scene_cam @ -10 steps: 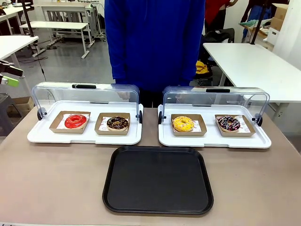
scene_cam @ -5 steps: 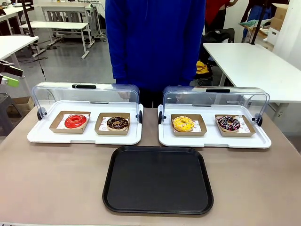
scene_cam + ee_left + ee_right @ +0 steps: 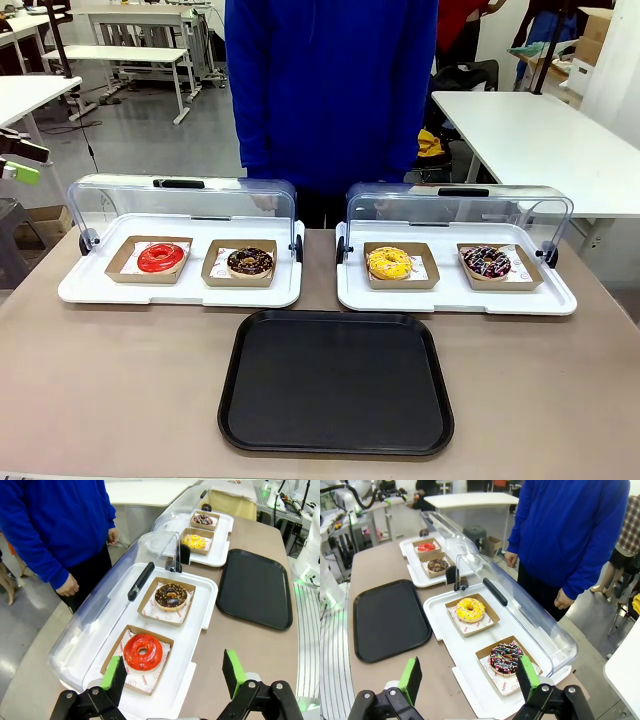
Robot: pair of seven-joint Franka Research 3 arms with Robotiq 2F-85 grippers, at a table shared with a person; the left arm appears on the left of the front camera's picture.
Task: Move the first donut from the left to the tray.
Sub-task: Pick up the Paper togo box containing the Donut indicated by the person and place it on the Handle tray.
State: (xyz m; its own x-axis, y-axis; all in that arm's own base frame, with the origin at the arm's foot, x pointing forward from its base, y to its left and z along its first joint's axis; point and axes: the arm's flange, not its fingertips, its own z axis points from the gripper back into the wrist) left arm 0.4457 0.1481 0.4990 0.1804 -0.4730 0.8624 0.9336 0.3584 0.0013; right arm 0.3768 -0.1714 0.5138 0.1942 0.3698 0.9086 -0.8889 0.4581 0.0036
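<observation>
The first donut (image 3: 162, 257) is glossy red and sits in a brown cardboard holder at the left end of the left white tray, under its raised clear lid. The black tray (image 3: 335, 385) lies bare at the front centre of the table. In the left wrist view my left gripper (image 3: 172, 680) hovers open above the table edge, just short of the red donut (image 3: 142, 651), with the black tray (image 3: 255, 587) to its right. My right gripper (image 3: 469, 677) is open too, above the right white tray's near end; the red donut (image 3: 426, 546) and black tray (image 3: 387, 617) lie farther off.
A chocolate donut (image 3: 250, 262) shares the left white tray (image 3: 90, 288). The right white tray (image 3: 455, 298) holds a yellow donut (image 3: 389, 263) and a sprinkled donut (image 3: 487, 262). Both clear lids stand raised at the back. A person in a blue sweater (image 3: 330, 90) stands at the far side.
</observation>
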